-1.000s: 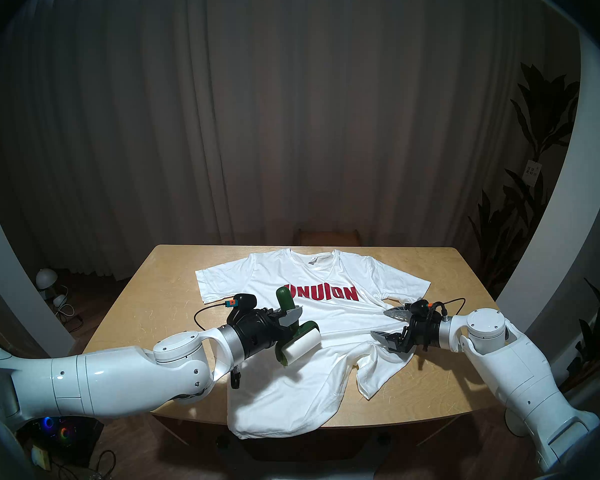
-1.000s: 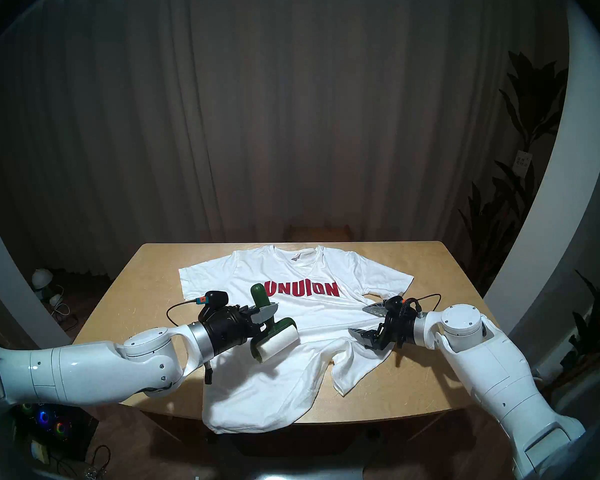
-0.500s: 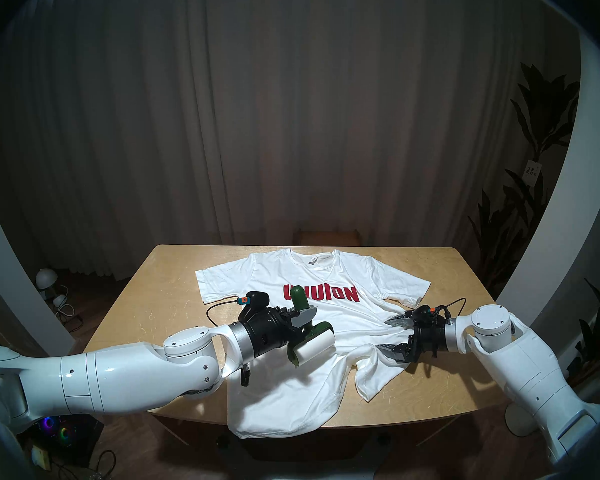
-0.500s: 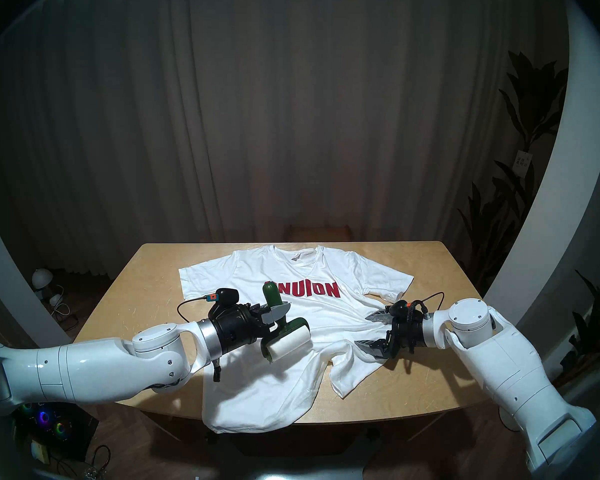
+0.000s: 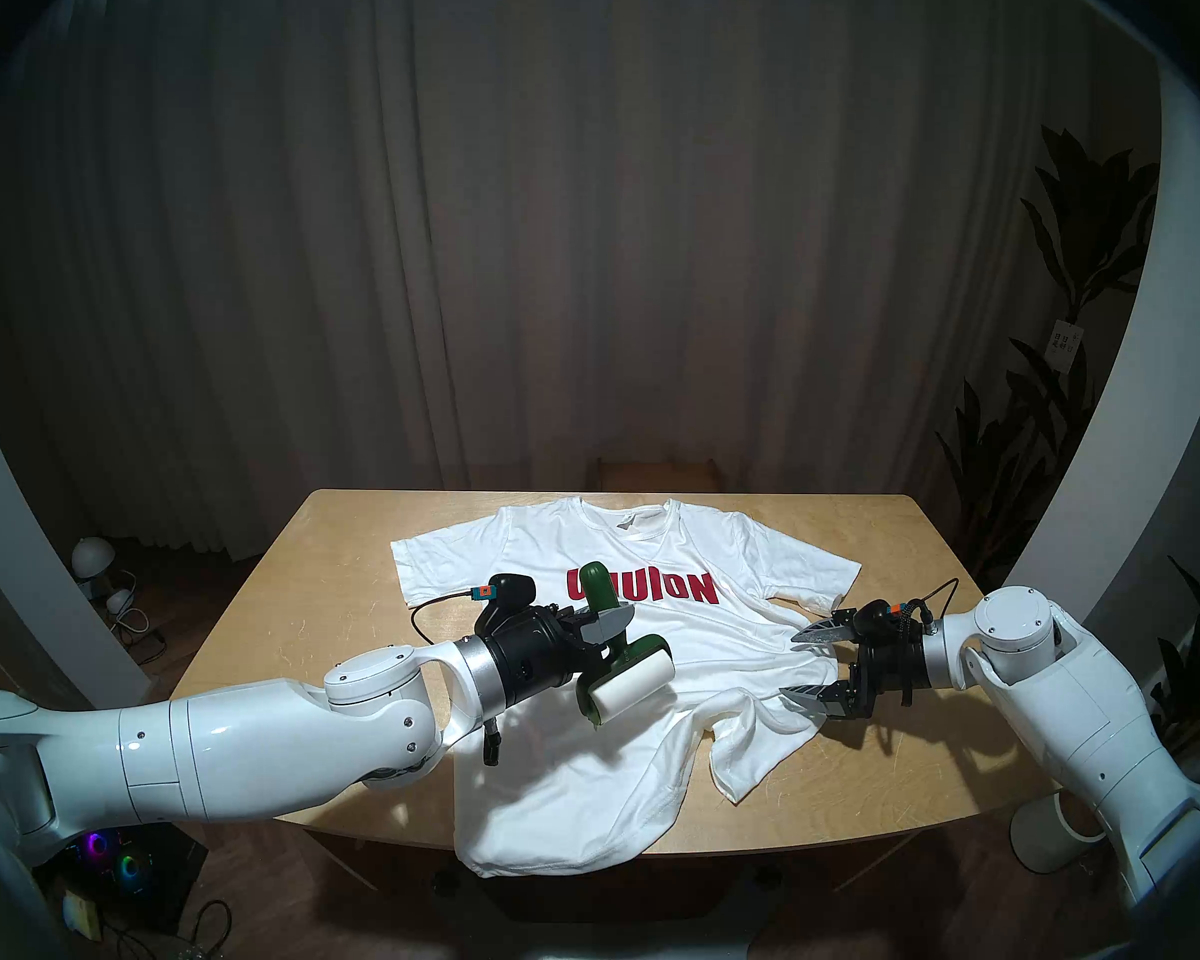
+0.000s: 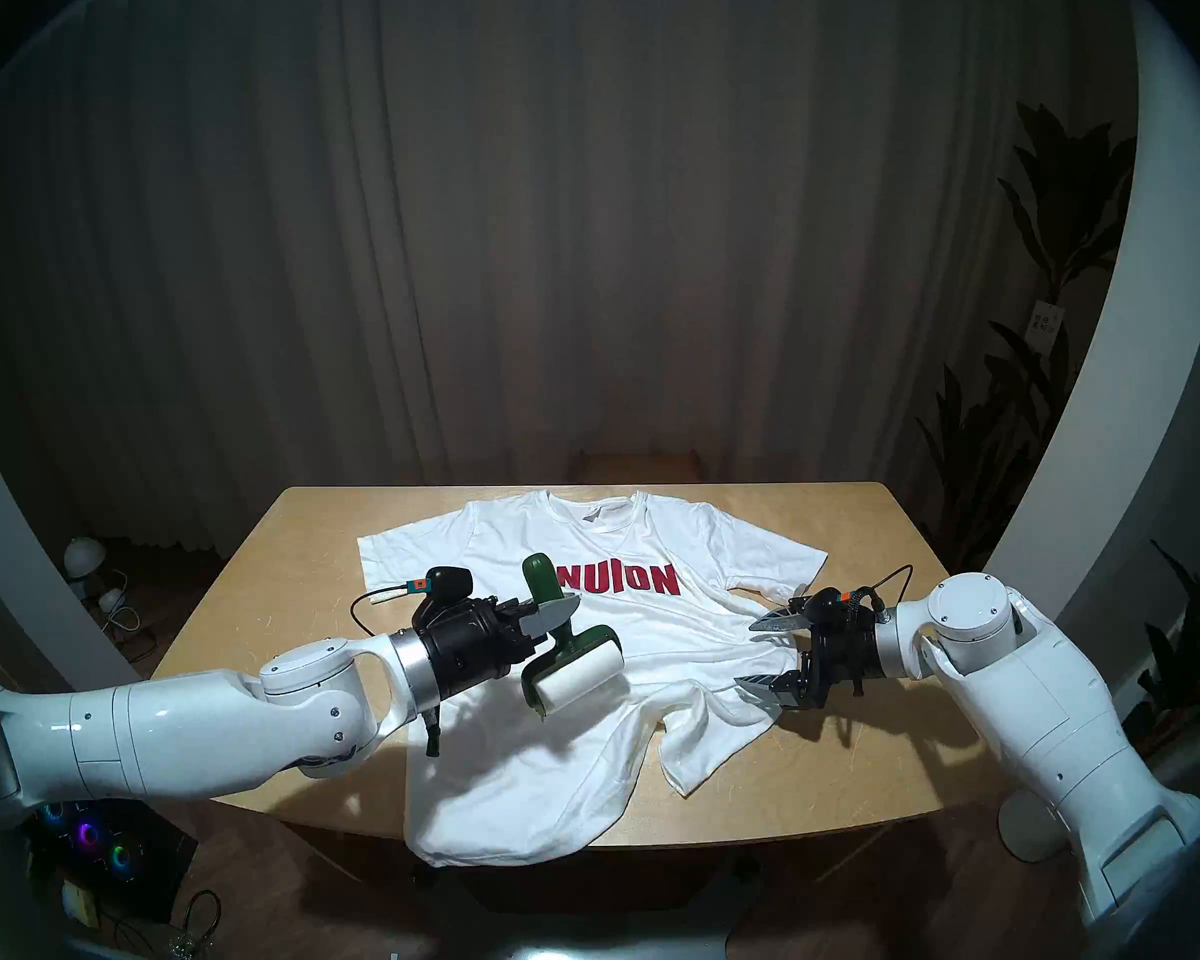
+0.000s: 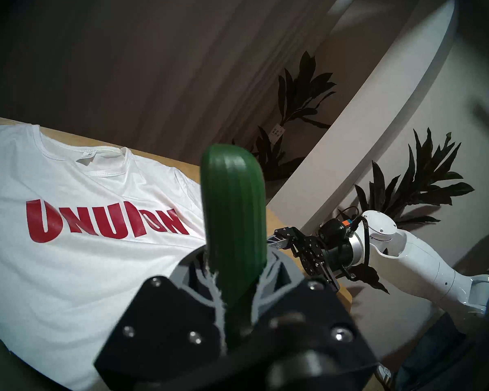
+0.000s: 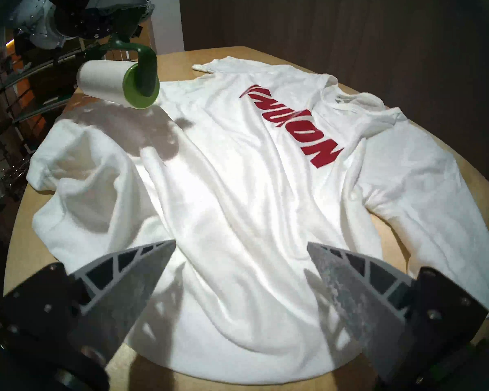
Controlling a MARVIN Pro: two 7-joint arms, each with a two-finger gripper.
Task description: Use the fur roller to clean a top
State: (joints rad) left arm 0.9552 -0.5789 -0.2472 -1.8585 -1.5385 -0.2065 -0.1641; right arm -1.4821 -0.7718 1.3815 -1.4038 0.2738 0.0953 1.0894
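Left fingers [image 5: 607,626] clamped on roller [image 5: 623,678] handle; roll hangs just above shirt [image 5: 646,661] at bench [image 5: 320,591] centre. Right fingers [image 5: 806,664] open, empty, lifted off bunched hem toward 3 o'clock. I judge cloth now unpinned; next stroke may drag it.

You get a dim room, overhead light glaring on the white top [image 5: 652,661], fisheye-bent dark rims, blurred wrist-view foregrounds.

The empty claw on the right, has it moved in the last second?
Yes. The right gripper has drawn off the T-shirt toward the table right edge, jaws open.
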